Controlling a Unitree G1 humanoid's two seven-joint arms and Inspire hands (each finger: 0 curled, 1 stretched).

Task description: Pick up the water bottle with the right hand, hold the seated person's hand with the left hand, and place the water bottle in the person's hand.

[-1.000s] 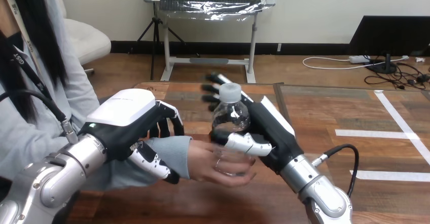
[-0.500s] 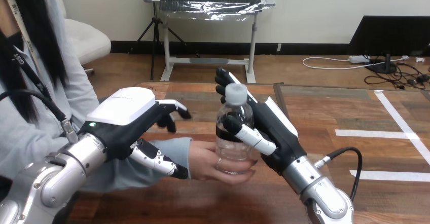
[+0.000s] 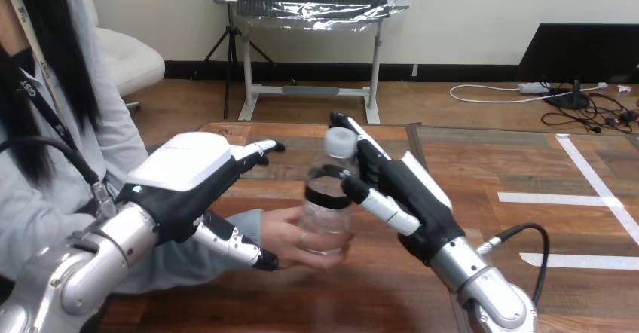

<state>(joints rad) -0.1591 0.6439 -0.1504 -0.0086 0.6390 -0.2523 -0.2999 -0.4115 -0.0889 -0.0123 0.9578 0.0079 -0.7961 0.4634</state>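
- The bottle (image 3: 328,197) stands upright in the person's hand (image 3: 288,236), which grips its base, so the handover looks done.
- My right hand (image 3: 411,197) is spread beside the bottle, thumb at its label.
- My left hand (image 3: 181,171) is spread over the person's sleeve (image 3: 243,218), clasping nothing. Only pulling both hands away seems left.

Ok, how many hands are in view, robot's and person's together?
3: the robot's left hand over the person's sleeve, its right hand beside the water bottle, the person's hand between them gripping the bottle's base. Another may be hidden.
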